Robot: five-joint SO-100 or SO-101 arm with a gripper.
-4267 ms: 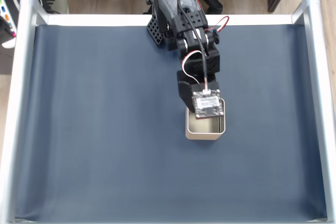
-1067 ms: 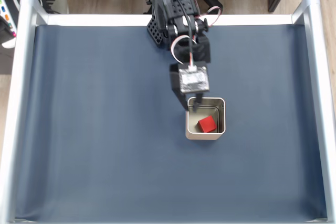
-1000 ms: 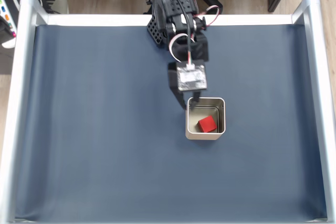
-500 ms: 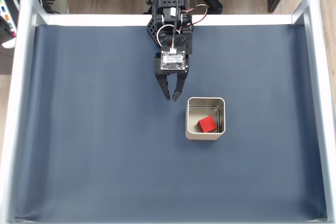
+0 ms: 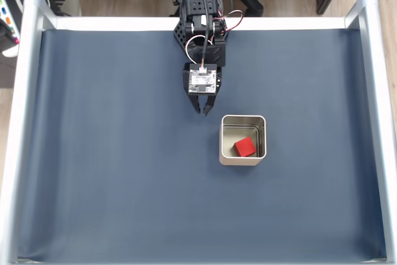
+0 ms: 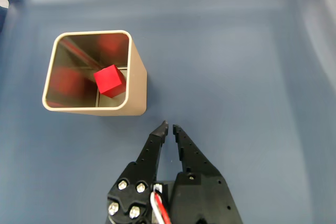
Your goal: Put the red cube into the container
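Small matte red cube [image 6: 109, 81] inside square silvery metal tin [image 6: 135, 85] — black gripper [image 6: 169, 126] just outside, jaws nearly closed, empty.

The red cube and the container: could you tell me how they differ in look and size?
The red cube is matte bright red and solid; the container is a pale, shiny metal tin, hollow and open-topped. The cube is much smaller and lies inside the container. Both are square in outline, seen from above.

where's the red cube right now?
The red cube sits inside the container, toward its right half in the fixed view. The gripper is up and to the left of the container, clear of it.
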